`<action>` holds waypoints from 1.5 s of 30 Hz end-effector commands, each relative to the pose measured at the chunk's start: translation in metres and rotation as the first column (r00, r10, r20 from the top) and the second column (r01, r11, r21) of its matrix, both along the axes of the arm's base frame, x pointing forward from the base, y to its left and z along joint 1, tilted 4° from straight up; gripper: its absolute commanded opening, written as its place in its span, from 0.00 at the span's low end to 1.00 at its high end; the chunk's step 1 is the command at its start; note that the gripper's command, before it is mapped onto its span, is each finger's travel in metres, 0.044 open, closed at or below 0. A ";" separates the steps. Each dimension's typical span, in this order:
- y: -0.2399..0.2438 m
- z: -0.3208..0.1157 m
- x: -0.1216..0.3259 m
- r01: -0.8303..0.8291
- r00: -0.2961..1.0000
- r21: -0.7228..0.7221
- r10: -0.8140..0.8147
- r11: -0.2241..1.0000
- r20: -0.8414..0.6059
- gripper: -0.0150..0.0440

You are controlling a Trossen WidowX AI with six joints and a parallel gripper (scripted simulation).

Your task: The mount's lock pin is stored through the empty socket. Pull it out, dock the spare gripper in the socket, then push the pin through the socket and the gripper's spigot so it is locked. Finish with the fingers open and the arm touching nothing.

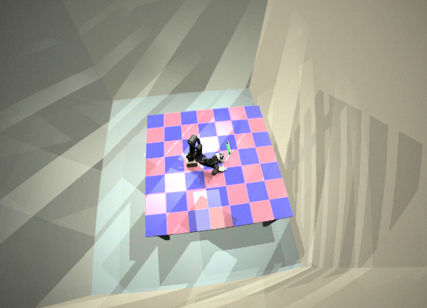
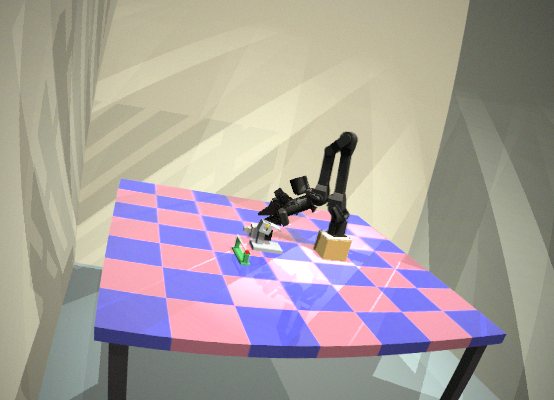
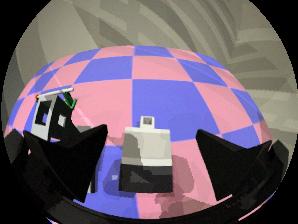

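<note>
My gripper (image 2: 264,217) (image 3: 153,132) is open and low, its fingers on both sides of the spare gripper (image 3: 147,145) (image 1: 222,169) with gaps to it. The spare gripper is a pale block with a dark lower part and a small square spigot (image 3: 147,121) pointing away from me. In the exterior view it is mostly hidden behind the mount. The mount (image 1: 220,156) (image 2: 267,247) has a white base and a grey tilted socket (image 3: 48,120), which looks empty. The white lock pin (image 3: 55,93) (image 2: 247,252), with its red head, lies along the green rack (image 1: 229,149) (image 2: 239,255), clear of the socket.
The mount stands just left of my left finger in the wrist view, with the rack beyond it. The arm's tan base block (image 2: 334,247) stands on the chequered table (image 1: 156,222) (image 2: 200,321). The arm arches above the table.
</note>
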State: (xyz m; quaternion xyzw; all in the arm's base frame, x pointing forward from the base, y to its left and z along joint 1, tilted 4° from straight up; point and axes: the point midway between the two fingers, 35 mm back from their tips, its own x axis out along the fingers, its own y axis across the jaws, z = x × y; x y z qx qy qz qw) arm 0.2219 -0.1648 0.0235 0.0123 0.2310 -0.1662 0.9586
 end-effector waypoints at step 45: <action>0.001 -0.058 0.000 -0.075 0.996 -0.046 0.073 0.996 -0.052 0.72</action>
